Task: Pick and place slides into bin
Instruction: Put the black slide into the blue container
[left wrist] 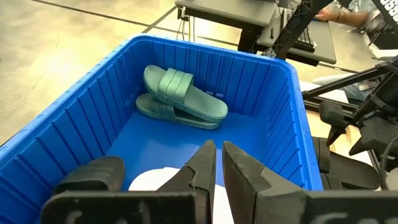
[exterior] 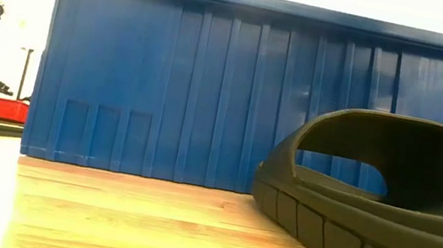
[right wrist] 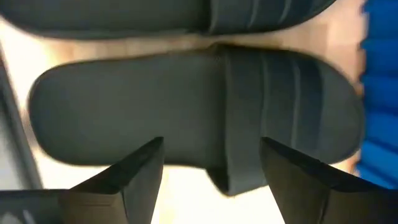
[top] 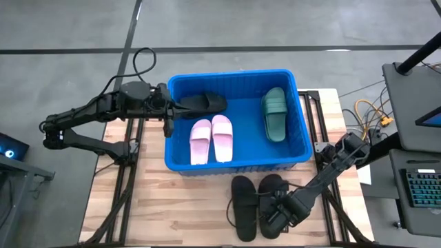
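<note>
The blue bin (top: 234, 162) stands mid-table. In it lie a black slide (top: 201, 103), a pale pink pair (top: 211, 139) and a green pair (left wrist: 180, 101), one green slide resting on the other. Two black slides (top: 242, 207) (top: 271, 189) lie sole-down on the wood in front of the bin. My right gripper (right wrist: 211, 162) hangs open, pointing down, just over the right-hand black slide (right wrist: 199, 106), a finger toward each end. My left gripper (left wrist: 217, 165) is shut with nothing in it, hovering over the bin's left end (top: 169, 114).
A desk with a keyboard (top: 422, 189) and loose cables (top: 372, 114) stands off the table's right edge. The bin's near wall (exterior: 210, 86) rises just behind the two black slides (exterior: 388, 206). Bare wood (top: 172, 207) lies left of them.
</note>
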Robot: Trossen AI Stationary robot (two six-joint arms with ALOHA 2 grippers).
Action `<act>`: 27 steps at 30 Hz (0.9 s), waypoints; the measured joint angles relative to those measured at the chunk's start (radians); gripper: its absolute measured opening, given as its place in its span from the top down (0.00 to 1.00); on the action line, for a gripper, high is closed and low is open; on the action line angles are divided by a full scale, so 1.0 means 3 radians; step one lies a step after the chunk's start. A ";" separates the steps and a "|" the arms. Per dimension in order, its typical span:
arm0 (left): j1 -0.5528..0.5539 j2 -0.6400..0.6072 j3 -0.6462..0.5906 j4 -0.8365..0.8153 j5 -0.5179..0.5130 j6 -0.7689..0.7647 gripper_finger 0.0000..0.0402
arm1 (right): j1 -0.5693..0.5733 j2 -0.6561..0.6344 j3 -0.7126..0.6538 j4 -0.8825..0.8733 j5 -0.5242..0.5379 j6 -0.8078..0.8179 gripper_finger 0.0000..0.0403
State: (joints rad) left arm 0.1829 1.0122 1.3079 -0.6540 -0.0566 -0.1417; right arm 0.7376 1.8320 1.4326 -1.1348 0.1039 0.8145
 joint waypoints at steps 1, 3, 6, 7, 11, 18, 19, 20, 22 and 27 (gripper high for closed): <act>0.0000 0.0000 0.0000 0.0000 0.0000 0.0000 0.97 | 0.0000 0.0000 -0.0016 0.0016 0.0075 -0.0001 0.37; 0.0000 -0.0001 0.0000 0.0000 0.0000 0.0000 0.97 | 0.0000 0.0000 -0.0059 0.0098 0.0196 -0.0003 0.39; 0.0000 -0.0001 0.0000 0.0000 0.0000 0.0000 0.97 | 0.0000 0.0000 -0.0148 0.0160 0.0246 -0.0039 0.40; 0.0000 -0.0001 0.0000 0.0000 0.0000 0.0000 0.97 | 0.0000 0.0000 -0.0184 0.0172 0.0245 -0.0040 0.41; 0.0000 -0.0001 0.0000 0.0000 0.0000 -0.0001 0.97 | 0.0009 0.0000 -0.0329 0.0172 0.0266 -0.0013 0.43; 0.0000 -0.0001 0.0000 -0.0001 0.0000 0.0000 0.97 | 0.0005 0.0001 -0.0477 0.0208 0.0361 0.0245 0.45; 0.0000 -0.0001 0.0000 -0.0002 0.0000 0.0000 0.97 | 0.0005 0.0001 -0.0477 0.0210 0.0405 0.0285 0.45; 0.0000 -0.0001 0.0000 -0.0004 0.0000 0.0000 0.97 | 0.0006 0.0002 -0.0473 0.0209 0.0470 0.0321 0.46; 0.0000 -0.0001 0.0000 -0.0014 0.0000 0.0000 0.97 | 0.0006 0.0005 -0.0452 0.0211 0.0627 0.0385 0.48; -0.0003 -0.0001 0.0000 -0.0028 0.0000 0.0000 0.97 | 0.0005 0.0005 -0.0445 0.0222 0.0797 0.0564 0.60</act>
State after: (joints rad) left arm 0.1822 1.0119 1.3079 -0.6624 -0.0566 -0.1417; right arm 0.7391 1.8336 1.2991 -1.0683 0.3432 0.9838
